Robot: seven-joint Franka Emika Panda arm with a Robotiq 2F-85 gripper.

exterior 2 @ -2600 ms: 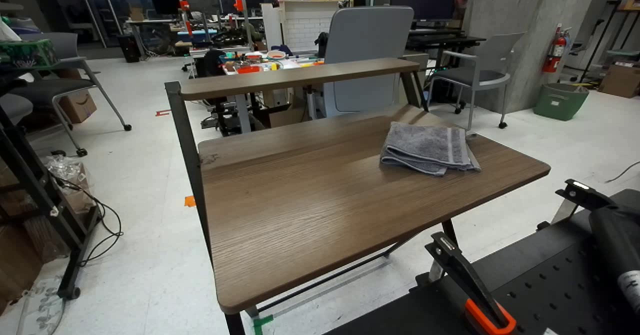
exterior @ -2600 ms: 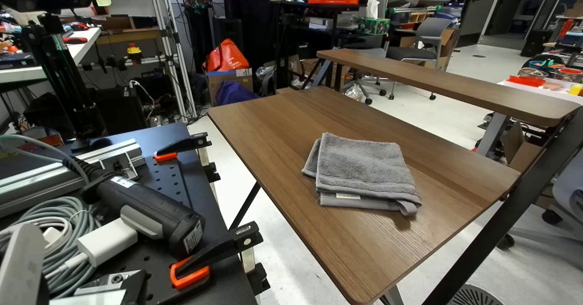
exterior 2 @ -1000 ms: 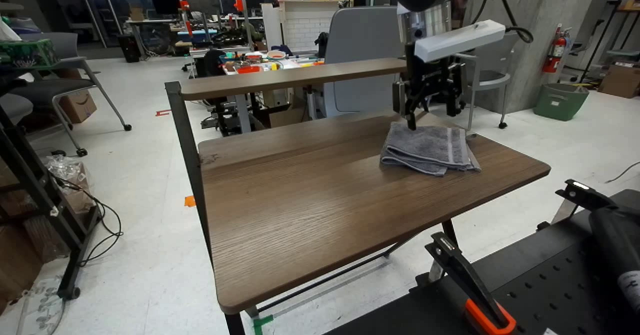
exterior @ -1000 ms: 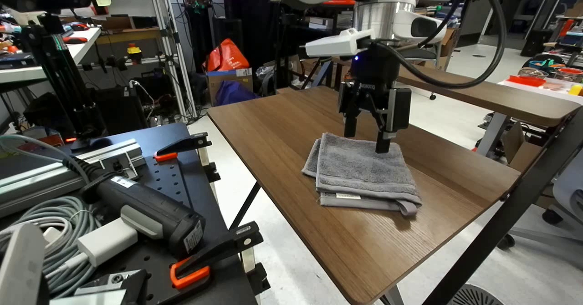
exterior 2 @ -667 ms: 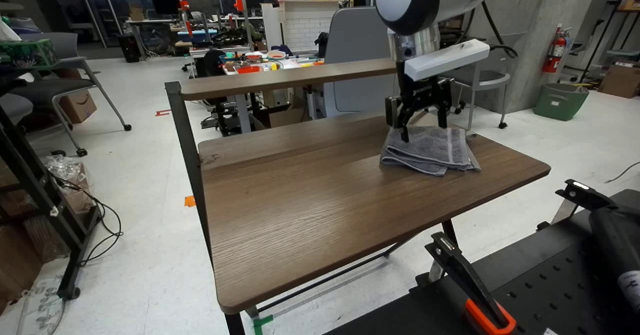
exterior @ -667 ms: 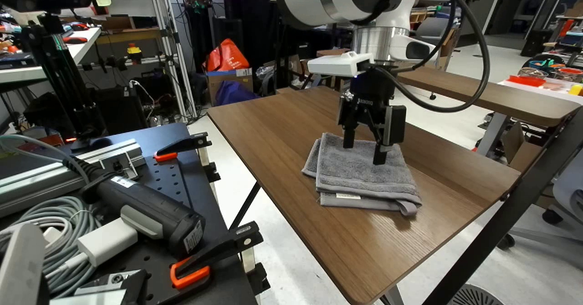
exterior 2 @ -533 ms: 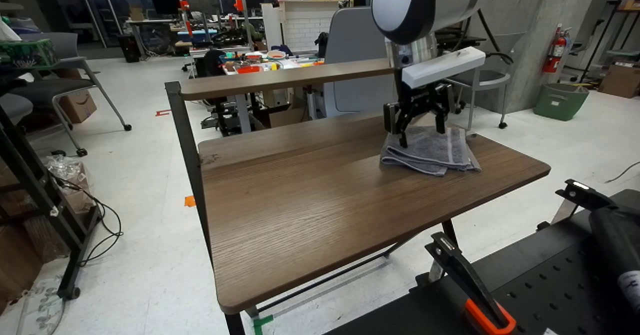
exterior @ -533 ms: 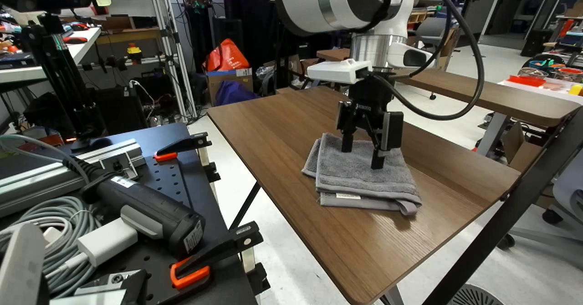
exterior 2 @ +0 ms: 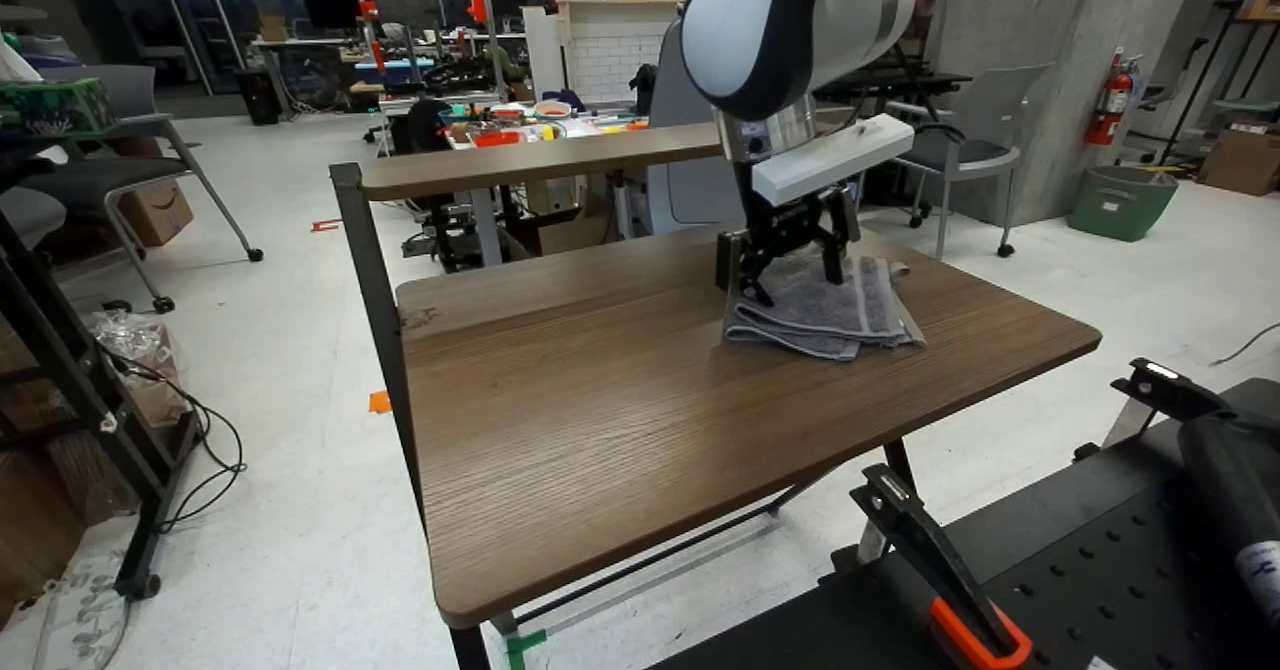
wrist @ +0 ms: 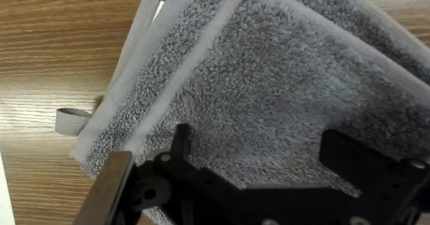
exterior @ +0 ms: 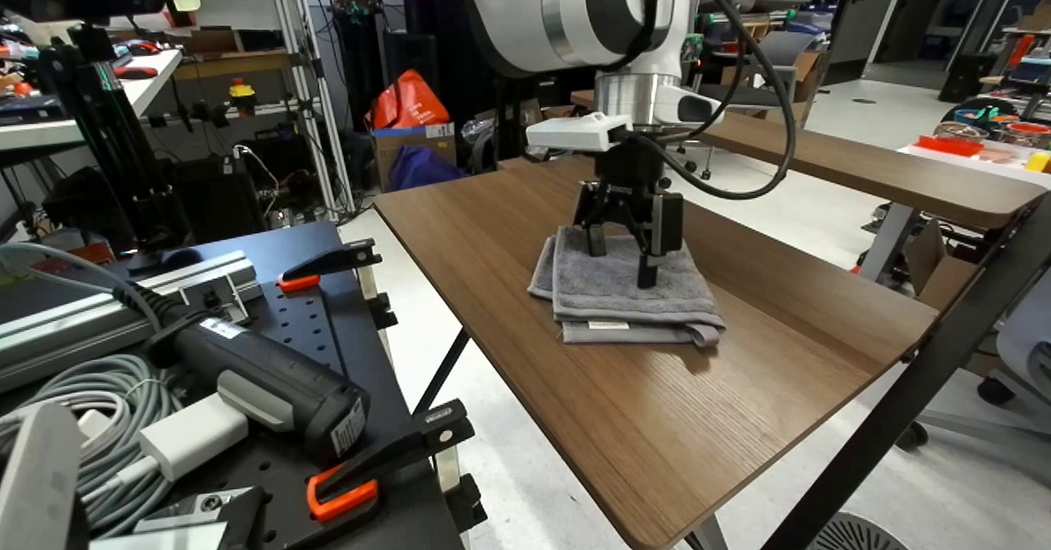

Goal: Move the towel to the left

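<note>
The grey folded towel (exterior: 587, 294) lies on the brown wooden table (exterior: 739, 427). It also shows in an exterior view (exterior 2: 850, 310), and it fills most of the wrist view (wrist: 268, 67), where a small loop sticks out at its left. My black gripper (exterior: 621, 262) points down with its fingers wide apart. Both fingertips rest on the towel's top, seemingly pressed into the pile. In the wrist view the gripper (wrist: 256, 131) has flat towel between its fingers, with no cloth pinched. In an exterior view the gripper (exterior 2: 799, 288) stands over the towel's left and middle part.
A raised wooden shelf (exterior: 862, 168) runs along one long side of the table, with a dark metal post (exterior 2: 370, 290) at its end. A black side table (exterior: 312, 336) with orange and black clamps (exterior: 386, 464) and a handheld tool (exterior: 246, 369) stands beside it.
The arm came into view and the gripper lowered onto the towel. Over the last half second gripper and towel slid together, leftward in both exterior views. The fingers stayed apart.
</note>
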